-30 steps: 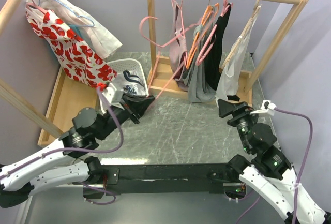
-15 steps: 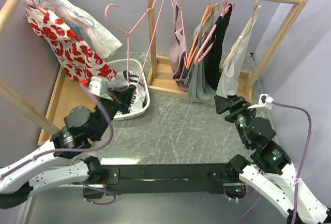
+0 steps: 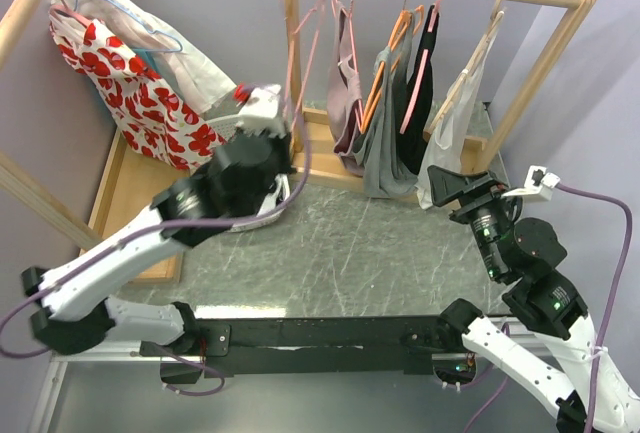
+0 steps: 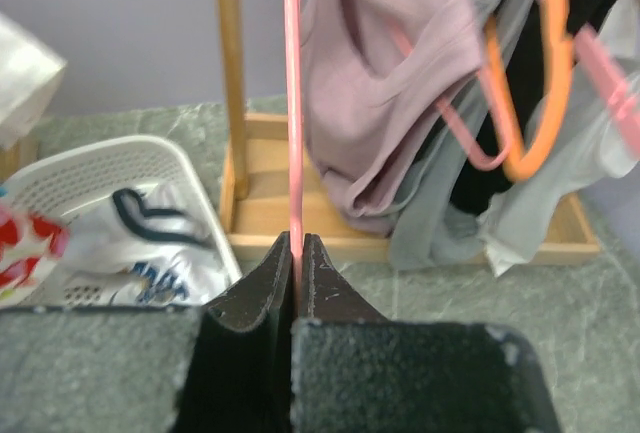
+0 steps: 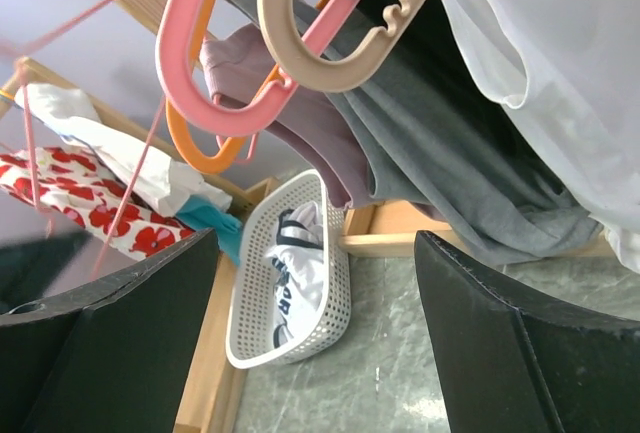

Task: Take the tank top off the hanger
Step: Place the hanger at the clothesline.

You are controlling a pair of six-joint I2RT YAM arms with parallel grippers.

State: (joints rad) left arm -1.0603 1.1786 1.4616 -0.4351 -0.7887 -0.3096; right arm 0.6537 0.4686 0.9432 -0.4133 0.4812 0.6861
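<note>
Our left gripper (image 4: 296, 245) is clenched on the pink hanger (image 4: 291, 103), which stands upright just in front of the rack's (image 4: 230, 83) left post. Our right gripper (image 5: 318, 248) hangs released near the rack's right end. The tank top (image 4: 150, 243) lies in the basket (image 4: 90, 158) left of the rack.

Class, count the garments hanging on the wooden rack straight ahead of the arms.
4: left to right, a mauve top, a grey garment, a black garment and a white garment. Folds may hide more.
</note>
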